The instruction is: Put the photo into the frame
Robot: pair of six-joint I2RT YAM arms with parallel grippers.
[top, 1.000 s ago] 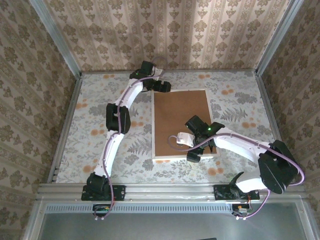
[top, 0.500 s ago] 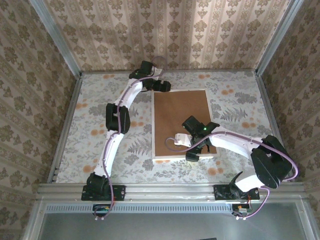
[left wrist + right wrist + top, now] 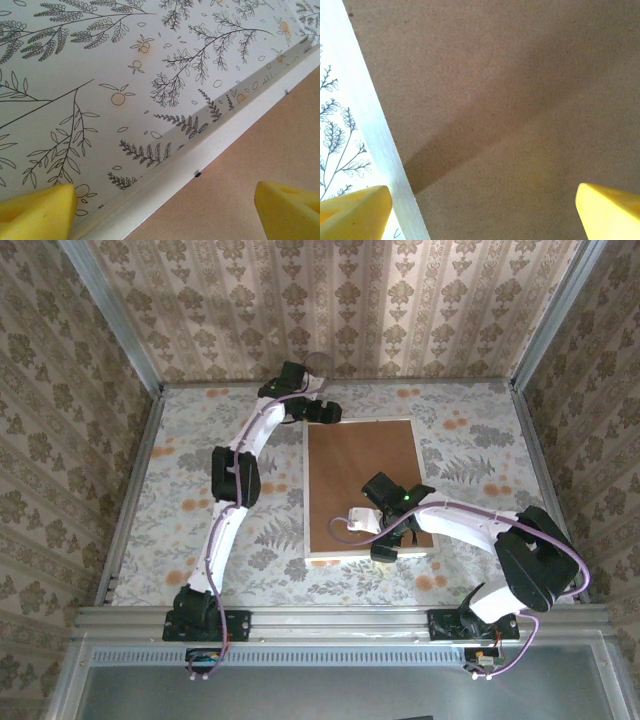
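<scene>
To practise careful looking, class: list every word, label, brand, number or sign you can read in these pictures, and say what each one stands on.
None: no text can be read in any view.
The brown board is plain, the white frame around it is bare, and the table cover and wallpaper carry only plant patterns, no letters or numbers.

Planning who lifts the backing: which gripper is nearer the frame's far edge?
Left. The left gripper hovers at the frame's far-left corner; the right gripper is over the brown board, toward the frame's near edge.
</scene>
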